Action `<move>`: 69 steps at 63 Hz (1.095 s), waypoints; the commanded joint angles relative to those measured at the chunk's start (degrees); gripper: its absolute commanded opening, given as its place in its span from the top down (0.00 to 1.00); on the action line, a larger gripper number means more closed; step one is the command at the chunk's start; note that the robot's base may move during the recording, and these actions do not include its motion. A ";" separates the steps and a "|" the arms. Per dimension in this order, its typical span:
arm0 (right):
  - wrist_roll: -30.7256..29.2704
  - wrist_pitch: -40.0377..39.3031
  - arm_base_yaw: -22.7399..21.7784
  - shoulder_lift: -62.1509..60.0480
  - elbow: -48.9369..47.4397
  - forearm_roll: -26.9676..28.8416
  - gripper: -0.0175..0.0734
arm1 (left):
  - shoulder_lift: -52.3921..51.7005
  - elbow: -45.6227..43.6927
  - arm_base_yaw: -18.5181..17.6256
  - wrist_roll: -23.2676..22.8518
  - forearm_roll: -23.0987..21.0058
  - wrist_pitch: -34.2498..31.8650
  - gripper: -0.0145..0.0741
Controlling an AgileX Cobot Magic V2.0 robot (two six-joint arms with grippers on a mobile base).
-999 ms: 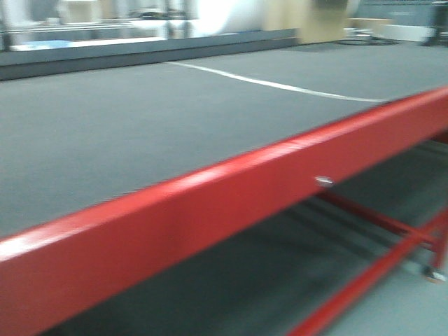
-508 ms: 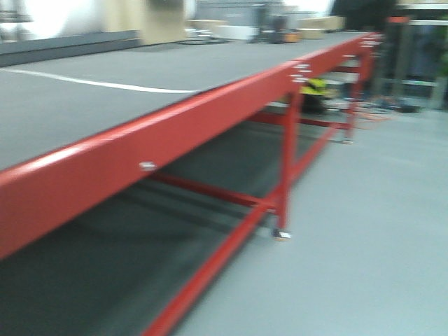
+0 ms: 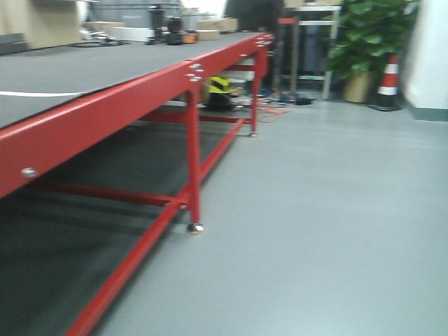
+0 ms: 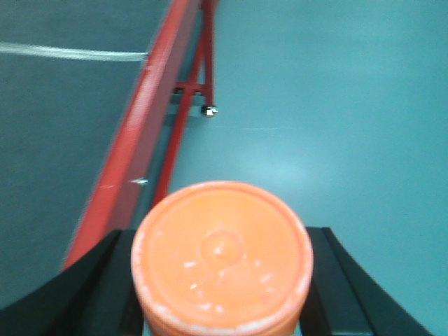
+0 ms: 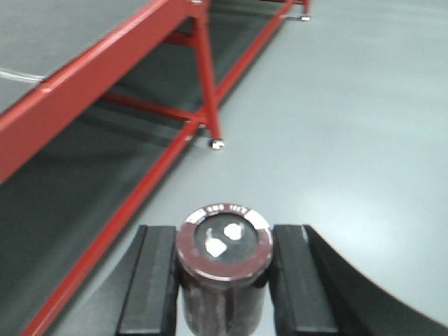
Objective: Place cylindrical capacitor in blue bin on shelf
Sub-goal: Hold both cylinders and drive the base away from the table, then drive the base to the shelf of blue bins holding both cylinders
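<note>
The cylindrical capacitor [image 4: 222, 255] is off the ground, its orange end face toward the left wrist camera, clamped between the black fingers of the left gripper [image 4: 222, 283]. The right gripper [image 5: 224, 287] is likewise closed on a load, a dark cylinder [image 5: 224, 246] with two pale terminals on its top. By my reading, pickup is done and the carry is under way. Neither the shelf nor the blue bin shows in any view, so reaching the shelf, lining up over the bin and letting go all remain.

Beside the robot runs a long red-framed counter [image 3: 105, 115] with a grey top crossed by a white line. Its legs stand on a smooth grey floor [image 3: 315, 210]. At the far end are a potted plant [image 3: 367, 35], a striped traffic cone [image 3: 387, 80] and some blurred clutter.
</note>
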 commanded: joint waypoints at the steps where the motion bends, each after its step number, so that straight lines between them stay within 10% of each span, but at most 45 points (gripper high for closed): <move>1: -0.15 -1.74 0.06 -0.09 -0.46 -0.24 0.98 | -0.33 -0.03 0.28 -0.23 -0.24 -0.82 0.96; 69: -0.15 -1.74 0.06 -0.35 -0.46 -0.24 0.98 | -0.35 -0.03 0.28 -0.23 -0.12 -0.82 0.96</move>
